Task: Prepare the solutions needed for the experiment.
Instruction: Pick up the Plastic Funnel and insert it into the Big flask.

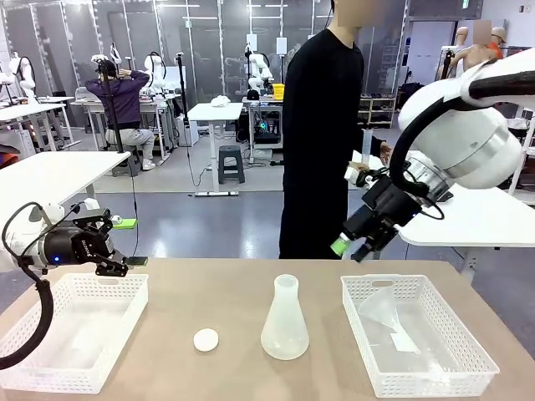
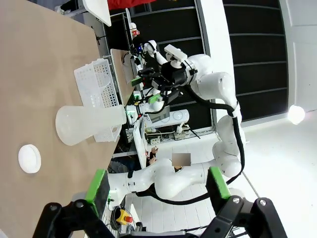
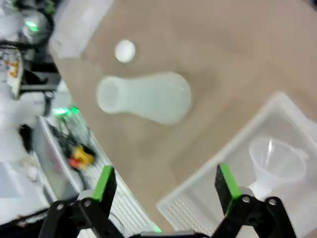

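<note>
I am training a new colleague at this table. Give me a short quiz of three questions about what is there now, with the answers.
1. Choose one: what stands on the table between the left basket and the right basket, next to the white disc?
A) a beaker
B) a conical flask
C) a bottle
2. True or false: the right gripper is shut on the funnel.
3. Fill the gap: the funnel lies in the ____ basket.

Key
1. B.
2. False: its jaws are open and empty, up in the air and apart from the funnel.
3. right.
</note>
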Robot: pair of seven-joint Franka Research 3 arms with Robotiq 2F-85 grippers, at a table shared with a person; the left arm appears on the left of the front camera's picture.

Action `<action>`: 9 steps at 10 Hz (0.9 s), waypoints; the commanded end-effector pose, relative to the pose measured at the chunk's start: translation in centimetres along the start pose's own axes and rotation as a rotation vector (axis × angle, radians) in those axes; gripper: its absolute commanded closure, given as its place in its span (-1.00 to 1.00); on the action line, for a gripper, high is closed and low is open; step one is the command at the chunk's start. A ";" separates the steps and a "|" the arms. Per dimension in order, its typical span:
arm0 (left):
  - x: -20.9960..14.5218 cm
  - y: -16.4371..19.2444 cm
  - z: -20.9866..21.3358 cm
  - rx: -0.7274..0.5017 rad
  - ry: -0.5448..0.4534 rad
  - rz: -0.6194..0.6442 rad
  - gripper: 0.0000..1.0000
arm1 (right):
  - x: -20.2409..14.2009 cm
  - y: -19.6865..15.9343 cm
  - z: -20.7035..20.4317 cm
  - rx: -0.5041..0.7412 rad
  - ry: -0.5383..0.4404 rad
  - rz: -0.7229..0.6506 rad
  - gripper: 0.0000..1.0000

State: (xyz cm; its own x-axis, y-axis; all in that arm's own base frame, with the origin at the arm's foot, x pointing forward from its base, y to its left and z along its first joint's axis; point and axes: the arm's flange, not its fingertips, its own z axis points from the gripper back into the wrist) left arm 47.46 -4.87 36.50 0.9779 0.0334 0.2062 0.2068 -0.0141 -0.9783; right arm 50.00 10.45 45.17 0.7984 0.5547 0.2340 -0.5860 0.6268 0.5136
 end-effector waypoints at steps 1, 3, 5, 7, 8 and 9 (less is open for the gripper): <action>0.0 -0.4 -0.2 -0.010 -0.010 -0.010 -1.00 | 1.0 -0.1 -0.2 -0.075 0.205 0.113 -1.00; 0.0 -0.4 -0.2 -0.010 -0.010 -0.010 -1.00 | 0.8 0.0 -1.3 -0.138 0.199 0.114 -1.00; 0.0 -0.4 -0.2 -0.010 -0.010 -0.010 -1.00 | -0.1 -0.2 -0.6 -0.080 0.208 0.091 -1.00; 0.0 -0.4 -0.2 -0.010 -0.010 -0.010 -1.00 | -0.1 -0.2 -0.6 -0.080 0.208 0.091 -1.00; 0.0 -0.4 -0.2 -0.010 -0.010 -0.010 -1.00 | 0.0 -0.2 -0.8 -0.096 0.228 0.103 -1.00; 0.0 -0.4 -0.2 -0.010 -0.010 -0.010 -1.00 | 1.3 -1.3 -0.7 -0.258 0.348 0.259 -1.00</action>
State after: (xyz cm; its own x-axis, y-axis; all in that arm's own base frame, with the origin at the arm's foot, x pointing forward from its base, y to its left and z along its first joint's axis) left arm 47.46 -4.88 36.50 0.9779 0.0333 0.2063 0.2069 -0.0141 -0.9783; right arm 50.32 10.57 44.38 0.6490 0.7586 0.0578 -0.7215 0.5895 0.3633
